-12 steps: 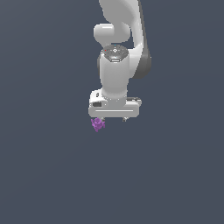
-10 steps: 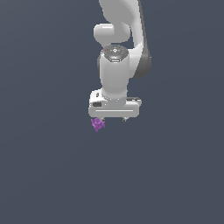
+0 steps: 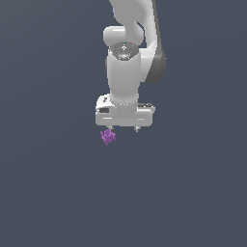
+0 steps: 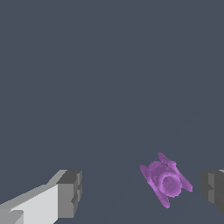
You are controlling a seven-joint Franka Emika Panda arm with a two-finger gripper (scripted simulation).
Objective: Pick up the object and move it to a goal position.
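- Object (image 3: 107, 137): small, bright purple, lumpy, with stubby prongs sticking out at odd angles. In the exterior view it sits just below centre of the frame, under the exterior view's left end of the tool (image 3: 123, 129).
- Wrist view shows the object (image 4: 166, 180) in the lower right of the frame, between the two fingers but much nearer one of them; the light finger (image 4: 65, 194) at lower left stands well apart from it.
- Tool state: spread wide, nothing held. A clear gap shows on both sides of the object in the wrist view, so no contact yet.
- Whether the object rests on the grey surface (image 3: 58, 193) or the fingertips have reached its level, I cannot tell; no shadow or edge gives height.
- Handling, as judgement: likely light, being far narrower than the tool's width. Looks rigid, a single moulded lump; no sag or fold to suggest softness.
- Prongs are the trouble. A pad landing on one prong tip could pivot or flick the piece sideways as the fingers close.
- Best hold, as judgement: across the rounded central body, visible in the wrist view as a ringed core, with pads meeting the bulk between prongs.
- Off-centre position means the nearer finger would touch first and push the object along; centring the tool over it before closing looks wise.
- Goal position is not marked in either view.
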